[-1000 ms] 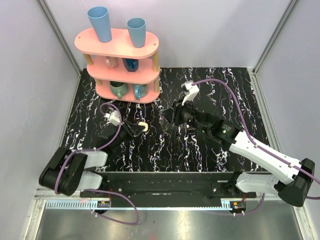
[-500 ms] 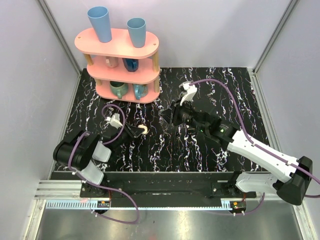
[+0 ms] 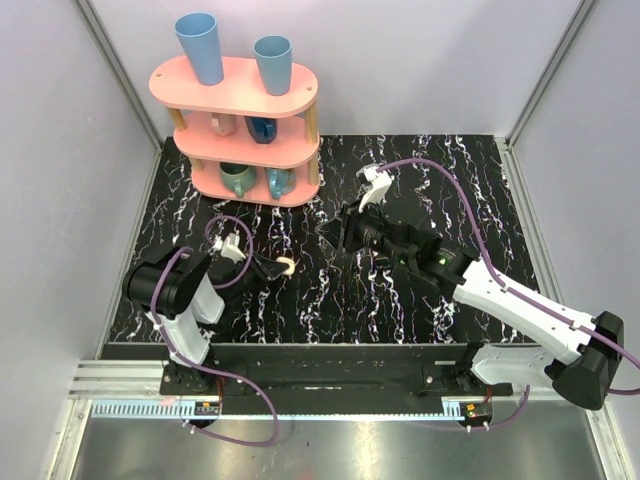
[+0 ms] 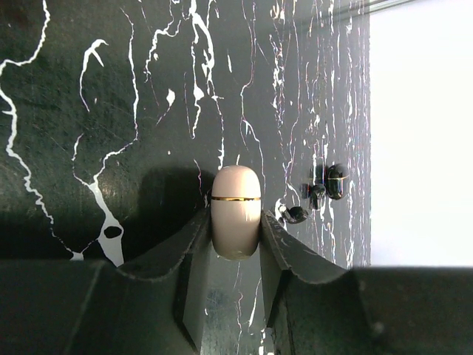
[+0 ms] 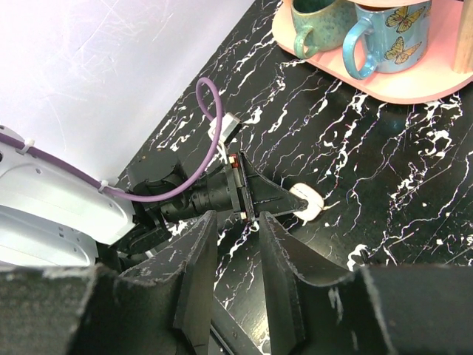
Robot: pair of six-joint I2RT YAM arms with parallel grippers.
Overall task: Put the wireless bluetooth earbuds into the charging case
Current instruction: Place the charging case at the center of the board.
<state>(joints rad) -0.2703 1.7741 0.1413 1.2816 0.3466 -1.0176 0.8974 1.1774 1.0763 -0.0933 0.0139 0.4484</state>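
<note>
Left gripper [image 4: 235, 222]: pinched onto the charging case [image 4: 236, 188], which is held low near the table [image 4: 111, 111].
Right gripper [image 5: 236, 222]: slightly parted, nothing pinched.
Progress: case judged shut at its gold seam; no earbuds seen seated; opening and both insertions are left.
Axis: aligned lengthwise with the fingers, rounded end pointed outward.

Our right gripper [image 5: 236, 222] gapes empty above the marbled table [image 5: 392, 170]; ahead we see the left gripper [image 5: 295, 206] pinching a cream charging case [image 5: 311, 200], 2 mugs [image 5: 314, 28] shelved beyond.
</note>
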